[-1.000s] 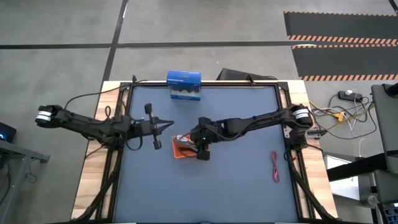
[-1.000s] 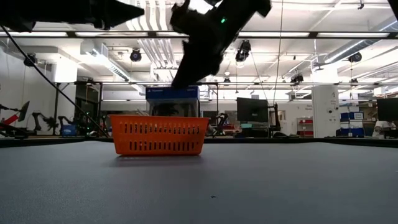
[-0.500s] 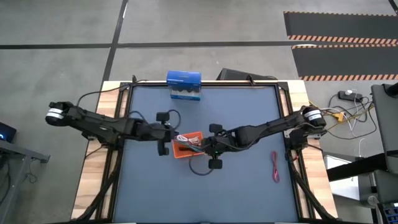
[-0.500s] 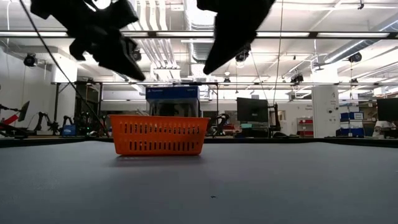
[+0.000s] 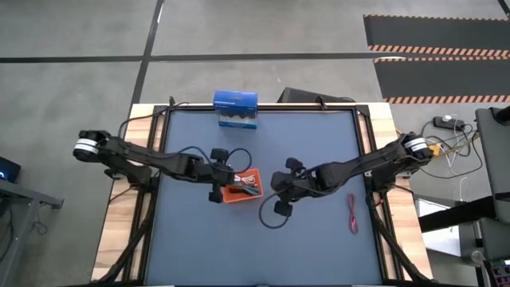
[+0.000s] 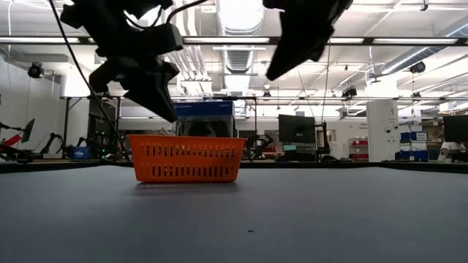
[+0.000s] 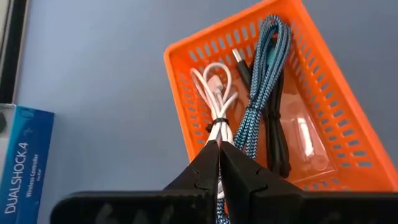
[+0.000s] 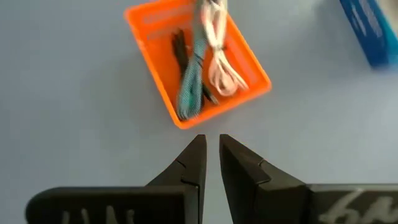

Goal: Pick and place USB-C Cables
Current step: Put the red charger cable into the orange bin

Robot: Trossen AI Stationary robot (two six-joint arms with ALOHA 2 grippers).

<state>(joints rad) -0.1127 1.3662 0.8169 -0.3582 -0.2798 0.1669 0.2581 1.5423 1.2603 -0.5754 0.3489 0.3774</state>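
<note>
An orange tray (image 5: 241,186) stands mid-table and holds a white cable (image 7: 214,102), a teal cable (image 7: 264,81) and a black cable (image 7: 280,130). A red cable (image 5: 351,214) lies on the table toward the right edge. My left gripper (image 5: 231,177) hangs shut over the tray's left end, its tips (image 7: 219,148) pointing down at the white cable, clear of the tray in the low view (image 6: 168,113). My right gripper (image 5: 275,186) hangs right of the tray, higher up (image 6: 272,74). Its fingers (image 8: 211,140) stand a narrow gap apart with nothing between them.
A blue DualShock 4 box (image 5: 236,109) stands at the table's far edge. Each arm's own black wire loops beside its wrist. Bare blue-grey table lies near the front edge and between the tray and the red cable.
My left gripper has gone toward the tray, sunk and tipped its fingers downward, staying shut. My right gripper has drawn back from over the tray toward the table's right edge and risen a little. The tray has kept its place.
</note>
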